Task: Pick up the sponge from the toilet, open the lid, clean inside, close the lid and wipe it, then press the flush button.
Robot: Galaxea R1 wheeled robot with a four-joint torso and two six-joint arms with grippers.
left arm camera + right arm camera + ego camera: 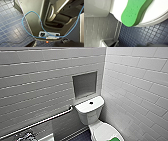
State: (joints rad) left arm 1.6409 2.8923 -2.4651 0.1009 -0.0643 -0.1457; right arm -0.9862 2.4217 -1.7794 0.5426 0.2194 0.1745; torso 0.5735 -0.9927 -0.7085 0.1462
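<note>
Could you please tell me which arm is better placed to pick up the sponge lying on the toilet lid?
The right, probably: its wrist camera looks closely at the sponge lying on the closed lid, while the left wrist camera faces the robot's base and blue floor tiles.

No legible text, label, brand, number or sign anywhere on any surface.

The sponge [135, 12] is bright green, speckled darker. Lid [159, 10] and toilet [90, 109] are white. The floor [140, 36] is dark blue in small square tiles, the wall [37, 84] pale in brick-laid tiles. The cable [22, 20] is blue.
</note>
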